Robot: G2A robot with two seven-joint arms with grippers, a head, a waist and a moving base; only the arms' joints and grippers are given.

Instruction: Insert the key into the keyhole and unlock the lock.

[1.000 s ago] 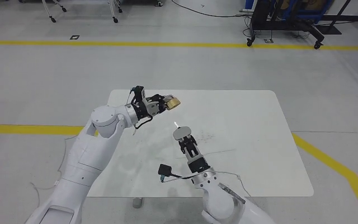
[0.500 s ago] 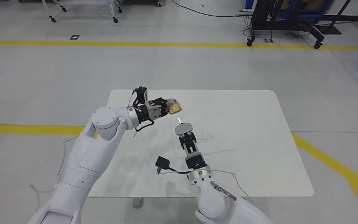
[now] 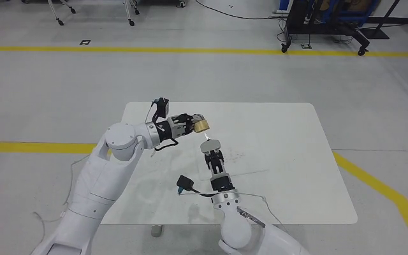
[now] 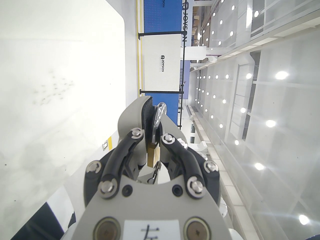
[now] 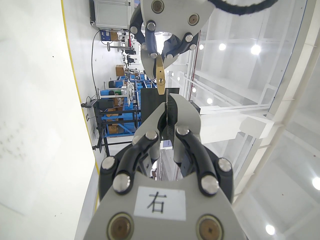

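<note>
— Where's the lock [image 3: 201, 123]?
— In the air over the white, lightly scuffed table [image 3: 280, 166]. It has a small brass block for a body and a polished steel shackle [image 4: 159, 113]. The left gripper [image 3: 193, 123] is clamped on it, dark ribbed pads flat against the sides. The round keyhole [image 5: 162, 81] faces the other arm.
— And the key [image 5: 166, 101]?
— A thin flat metal blade seen edge-on, pinched tight in the right gripper [image 5: 167, 106]. Its tip sits just beside the lock's end, not in the hole. I can't tell if it touches.
— What changed over the last second?
— The lock has come nearer the table's middle and the key has moved toward it, so the gap has nearly closed.
</note>
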